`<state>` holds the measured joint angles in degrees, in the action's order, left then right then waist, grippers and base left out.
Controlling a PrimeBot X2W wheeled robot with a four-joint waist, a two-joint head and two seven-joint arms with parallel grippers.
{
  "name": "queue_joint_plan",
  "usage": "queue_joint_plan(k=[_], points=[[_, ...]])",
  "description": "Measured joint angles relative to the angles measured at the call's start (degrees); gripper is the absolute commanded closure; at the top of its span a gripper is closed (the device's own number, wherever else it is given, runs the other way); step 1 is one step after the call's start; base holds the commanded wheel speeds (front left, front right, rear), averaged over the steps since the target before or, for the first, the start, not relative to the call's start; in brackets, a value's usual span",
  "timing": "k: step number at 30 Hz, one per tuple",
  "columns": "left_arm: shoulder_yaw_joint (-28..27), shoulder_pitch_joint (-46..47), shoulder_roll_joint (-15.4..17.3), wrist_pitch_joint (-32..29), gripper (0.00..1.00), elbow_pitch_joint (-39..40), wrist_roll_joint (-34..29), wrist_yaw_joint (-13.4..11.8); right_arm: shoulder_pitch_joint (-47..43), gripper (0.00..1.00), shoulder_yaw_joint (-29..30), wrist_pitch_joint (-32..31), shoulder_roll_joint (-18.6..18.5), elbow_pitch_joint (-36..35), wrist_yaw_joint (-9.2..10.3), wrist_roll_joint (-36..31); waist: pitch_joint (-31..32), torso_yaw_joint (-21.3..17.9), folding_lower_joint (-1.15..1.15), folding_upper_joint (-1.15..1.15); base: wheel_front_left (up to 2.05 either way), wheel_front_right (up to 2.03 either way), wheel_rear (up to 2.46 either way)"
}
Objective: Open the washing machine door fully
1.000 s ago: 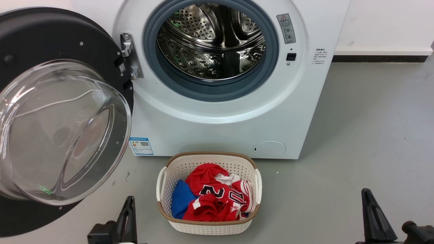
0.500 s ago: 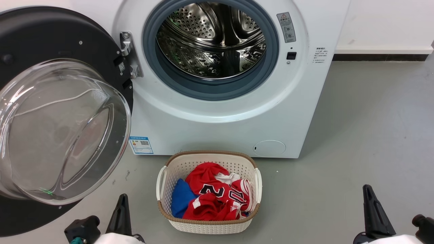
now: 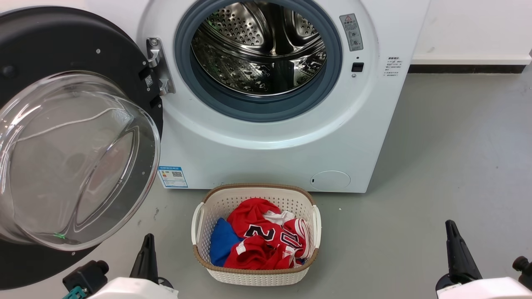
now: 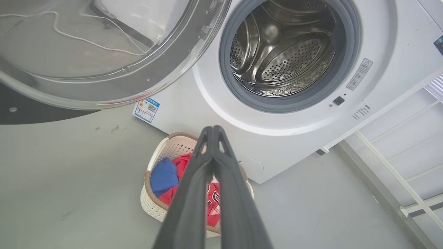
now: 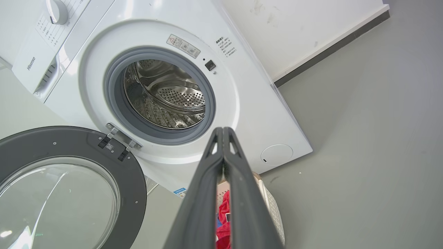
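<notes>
The washing machine door (image 3: 62,45) ran off the head view's left edge, its glass bowl (image 3: 79,158) clipped there too. Print on the warning sticker (image 3: 351,32) and blue label (image 3: 171,177) was too small to read. A red jersey (image 3: 266,241) hid part of a blue garment (image 3: 222,245) in the basket (image 3: 291,203).
</notes>
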<state>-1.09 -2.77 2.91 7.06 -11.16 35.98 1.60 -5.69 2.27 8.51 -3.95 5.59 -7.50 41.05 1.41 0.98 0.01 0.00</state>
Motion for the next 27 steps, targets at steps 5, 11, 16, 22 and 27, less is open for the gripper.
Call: queue_joint_plan(k=[5,11,16,22,27], points=[[-0.56,0.94,-0.01,-1.11,1.0,-0.14,4.37,0.52,0.97,1.0,0.01,-0.93,-0.12,0.56,0.01,4.11,-0.09,-0.05,0.0,0.0,0.0,0.0,0.0],[-1.01,1.55,0.0,-2.31,1.0,-0.4,9.32,0.96,1.62,1.0,0.07,-1.99,-0.25,1.42,0.01,8.94,-0.18,-0.11,0.0,0.0,0.0,0.0,0.0],[-1.32,2.1,0.0,-3.2,1.0,-0.62,13.18,1.45,2.49,1.0,0.12,-2.78,-0.31,1.91,0.01,12.69,-0.27,-0.16,0.0,0.0,0.0,0.0,0.0],[-1.69,2.92,0.0,-4.24,1.0,-0.9,17.6,1.91,3.52,1.0,0.22,-3.83,-0.37,2.45,0.01,16.95,-0.37,-0.23,0.0,0.0,0.0,0.0,0.0],[-2.05,3.26,0.0,-5.01,1.0,-1.11,21.11,2.2,4.33,1.0,0.33,-4.63,-0.43,3.1,0.01,20.25,-0.45,-0.28,0.0,0.0,0.0,0.0,0.0]])
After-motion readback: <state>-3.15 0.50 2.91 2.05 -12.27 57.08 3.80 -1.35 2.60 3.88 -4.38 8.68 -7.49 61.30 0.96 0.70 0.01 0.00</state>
